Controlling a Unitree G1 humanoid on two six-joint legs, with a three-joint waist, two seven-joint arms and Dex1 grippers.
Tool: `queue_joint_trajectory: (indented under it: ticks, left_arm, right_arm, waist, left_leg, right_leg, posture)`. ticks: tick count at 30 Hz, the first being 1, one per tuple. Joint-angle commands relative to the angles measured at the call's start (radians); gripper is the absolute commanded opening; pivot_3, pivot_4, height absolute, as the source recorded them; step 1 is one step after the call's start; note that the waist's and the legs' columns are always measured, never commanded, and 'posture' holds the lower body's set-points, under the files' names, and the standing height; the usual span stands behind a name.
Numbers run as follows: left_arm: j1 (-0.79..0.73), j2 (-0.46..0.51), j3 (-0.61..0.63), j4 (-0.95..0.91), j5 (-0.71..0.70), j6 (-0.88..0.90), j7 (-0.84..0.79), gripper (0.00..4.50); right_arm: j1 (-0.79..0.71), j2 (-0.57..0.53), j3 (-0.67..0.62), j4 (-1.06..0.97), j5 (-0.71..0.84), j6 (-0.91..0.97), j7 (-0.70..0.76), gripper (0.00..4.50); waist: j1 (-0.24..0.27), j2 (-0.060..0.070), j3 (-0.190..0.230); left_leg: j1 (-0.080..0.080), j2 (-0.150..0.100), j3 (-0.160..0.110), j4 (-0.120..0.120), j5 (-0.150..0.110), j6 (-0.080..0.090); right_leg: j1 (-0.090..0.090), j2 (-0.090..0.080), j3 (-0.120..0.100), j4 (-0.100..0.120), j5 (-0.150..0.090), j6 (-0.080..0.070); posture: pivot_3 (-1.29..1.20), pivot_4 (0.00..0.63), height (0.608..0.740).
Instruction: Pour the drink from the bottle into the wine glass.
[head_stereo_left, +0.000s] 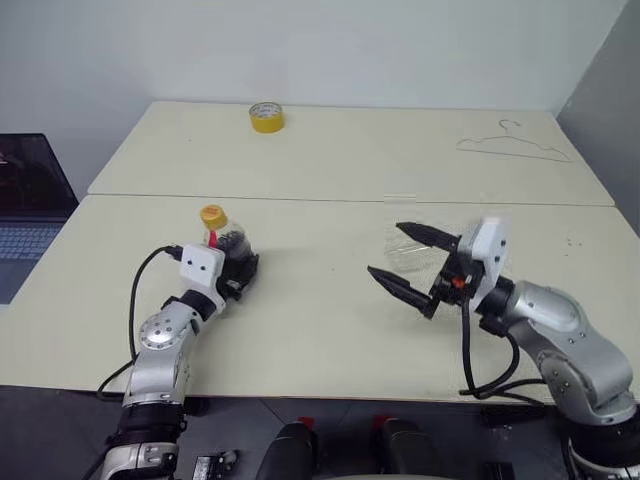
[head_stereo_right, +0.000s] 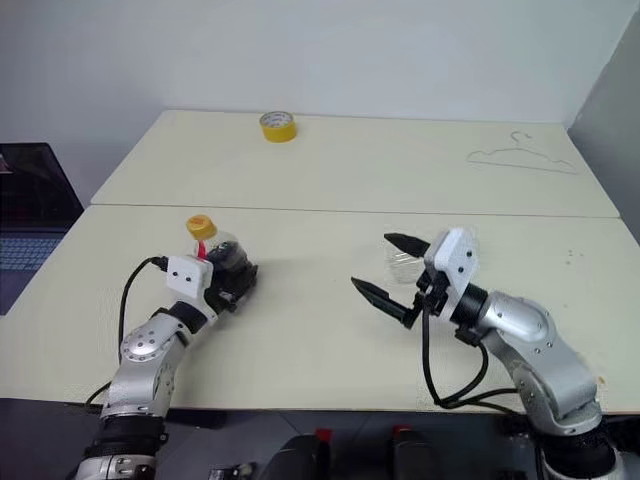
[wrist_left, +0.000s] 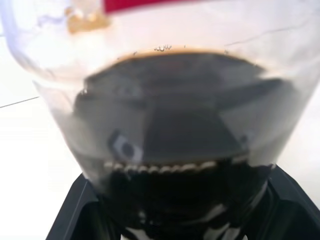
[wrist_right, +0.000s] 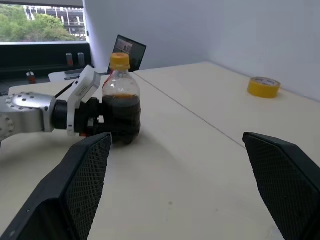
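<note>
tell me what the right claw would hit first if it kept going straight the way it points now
Probably the bottle held in the left claw. The right claw points across bare table towards it, though depth is hard to judge.

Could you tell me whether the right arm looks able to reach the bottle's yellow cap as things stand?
Probably yes. The right claw is open and faces the bottle across bare table. The left claw grips only the body, leaving the yellow cap exposed.
</note>
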Motion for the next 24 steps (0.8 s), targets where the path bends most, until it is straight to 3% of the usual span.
queue_joint_trajectory:
  ticks: [1,9,15,24]
  left_arm:
    - [-0.002,-0.023,-0.022,-0.180,0.029,0.036,0.073,2.41]
    - [-0.037,-0.081,-0.124,-0.360,0.198,0.160,0.236,2.31]
    - [-0.074,-0.092,-0.196,-0.403,0.290,0.216,0.270,2.21]
    - [-0.069,-0.100,-0.220,-0.423,0.324,0.228,0.272,1.95]
  right_arm:
    - [-0.122,0.028,-0.022,-0.020,0.080,0.097,-0.057,4.50]
    - [-0.369,0.164,0.101,0.110,0.045,0.238,-0.162,4.50]
    - [-0.431,0.300,0.199,0.178,-0.034,0.228,-0.215,4.50]
    - [-0.511,0.411,0.197,0.329,-0.171,0.106,-0.255,4.50]
  waist:
    - [-0.001,0.000,0.000]
    - [-0.004,0.000,0.000]
    - [-0.010,0.000,0.000]
    - [-0.022,0.000,0.000]
  left_leg:
    - [0.000,0.000,0.000,0.000,0.000,0.000]
    - [0.000,0.000,0.000,-0.001,0.000,0.000]
    - [-0.002,-0.001,0.001,0.000,0.000,-0.001]
    - [-0.002,-0.001,0.000,-0.001,0.002,-0.003]
  right_leg:
    - [0.000,0.000,0.000,0.000,0.000,0.000]
    - [-0.002,0.000,0.000,0.001,0.000,0.000]
    - [-0.003,0.000,0.001,0.001,0.000,0.000]
    - [-0.004,0.000,0.000,0.002,0.000,0.000]
  posture:
    - [0.00,0.150,0.740]
    - [0.00,0.150,0.740]
    - [0.00,0.150,0.740]
    - [0.00,0.150,0.740]
